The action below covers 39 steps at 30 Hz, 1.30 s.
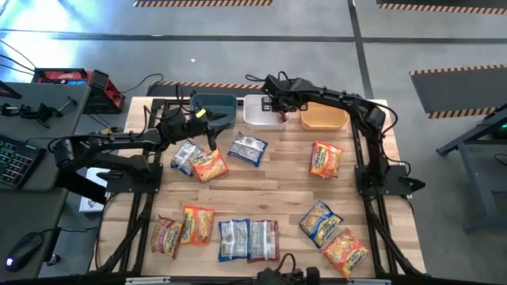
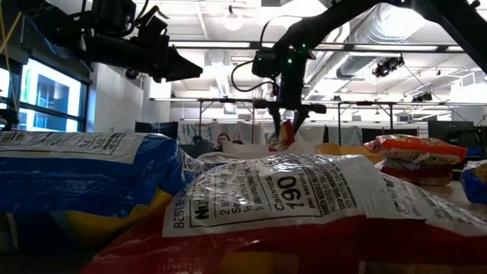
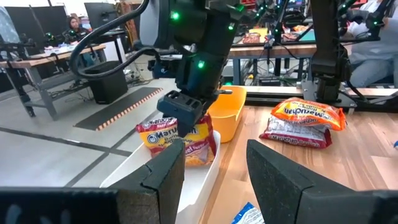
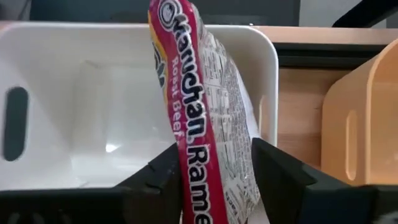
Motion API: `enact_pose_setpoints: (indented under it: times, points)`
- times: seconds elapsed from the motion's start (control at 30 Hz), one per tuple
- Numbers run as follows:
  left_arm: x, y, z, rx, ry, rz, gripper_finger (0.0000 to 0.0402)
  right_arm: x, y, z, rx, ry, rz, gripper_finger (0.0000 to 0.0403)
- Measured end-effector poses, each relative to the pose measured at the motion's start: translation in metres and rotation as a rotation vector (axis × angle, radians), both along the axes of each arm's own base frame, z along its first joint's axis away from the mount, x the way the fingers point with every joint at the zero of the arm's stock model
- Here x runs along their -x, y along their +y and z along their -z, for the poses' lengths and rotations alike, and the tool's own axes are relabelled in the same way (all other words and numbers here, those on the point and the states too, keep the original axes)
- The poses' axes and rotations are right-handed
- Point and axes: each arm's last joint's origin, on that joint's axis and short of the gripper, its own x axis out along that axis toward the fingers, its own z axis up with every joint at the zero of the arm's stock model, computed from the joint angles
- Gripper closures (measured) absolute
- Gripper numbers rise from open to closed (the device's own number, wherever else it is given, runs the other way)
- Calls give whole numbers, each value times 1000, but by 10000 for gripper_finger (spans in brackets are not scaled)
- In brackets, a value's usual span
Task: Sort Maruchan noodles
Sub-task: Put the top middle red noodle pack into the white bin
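packet: maroon-and-white Maruchan packet [image 4: 208, 118], crinkly, standing on edge over the white bin [image 4: 74, 81]
right end effector [image 1: 280, 111]: fingers a bit apart on either side of the packet, can't tell if they grip it
left end effector [image 1: 207, 136]: parted, empty, above the packets
other packets [image 1: 248, 240]: scattered flat on the counter
counter [image 1: 277, 182]: pale wood planks
room: workshop, grey floor, striped tape

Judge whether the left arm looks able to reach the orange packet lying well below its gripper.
Probably yes: the left gripper is held open and nearly level, well above the orange packet, which lies uncovered with nothing between them.
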Motion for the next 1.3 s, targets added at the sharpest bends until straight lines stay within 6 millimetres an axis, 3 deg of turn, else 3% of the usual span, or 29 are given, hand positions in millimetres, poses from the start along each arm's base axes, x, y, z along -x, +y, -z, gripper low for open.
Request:
enact_pose_setpoints:
  times: [0.27, 0.33, 0.5, 0.87, 1.3]
  points:
    - [0, 0, 0, 2, 5, 0, 243, -3, -1, 7, -41, -8, -35, 378]
    - [0, 0, 0, 2, 5, 0, 243, -3, -1, 7, -46, -10, -34, 390]
    - [0, 0, 1, 2, 5, 0, 243, -1, -3, 7, -78, -53, 34, 369]
    - [0, 0, 1, 7, 14, 1, 243, -7, -6, 22, -98, -41, 36, 366]
    - [0, 0, 2, 9, 19, 1, 243, 1, -13, -4, -64, 52, -73, 229]
